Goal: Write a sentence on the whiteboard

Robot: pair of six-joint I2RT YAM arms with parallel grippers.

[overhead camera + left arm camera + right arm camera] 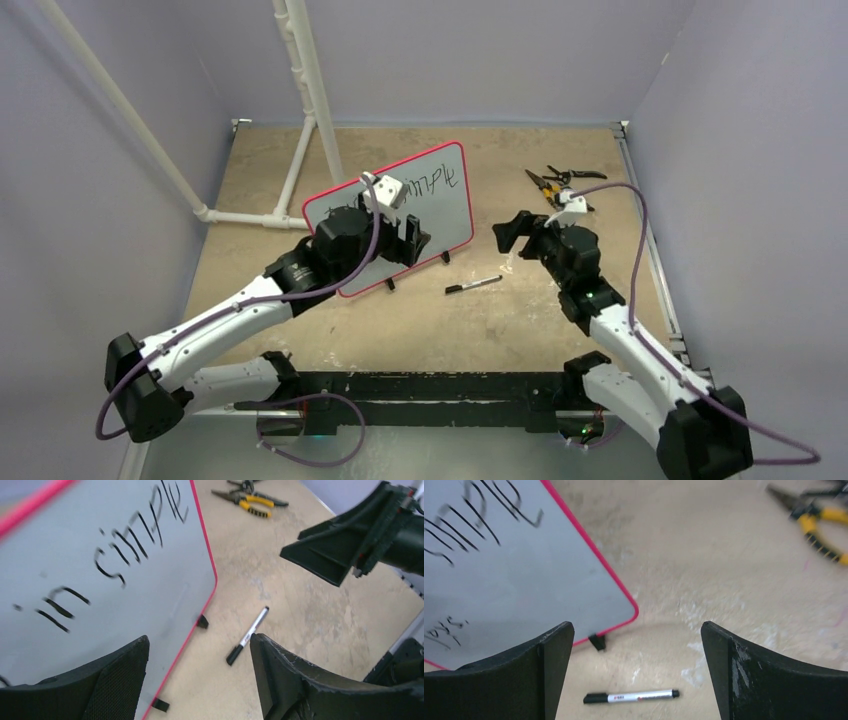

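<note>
Left claw, jaws apart and holding nothing, hangs close in front of the lower half of the whiteboard; whether it touches the board cannot be told. The whiteboard stands tilted back on two black feet near the middle of the counter, its long side running from 8 to 2 o'clock in the top view. The sentence, in thin black strokes, crosses the board's upper part. "in simple" is legible in the left wrist view, and a shorter second line, roughly "joys", shows in the right wrist view. A marker with a white body and black cap lies flat on the counter at 5 o'clock from the board's near right corner, apart from the board and from both claws. Right claw, jaws likewise apart and empty, hovers above the counter at 1 o'clock from the marker. Yellow-handled pliers lie at 1 o'clock from the right claw, towards the far right corner.
</note>
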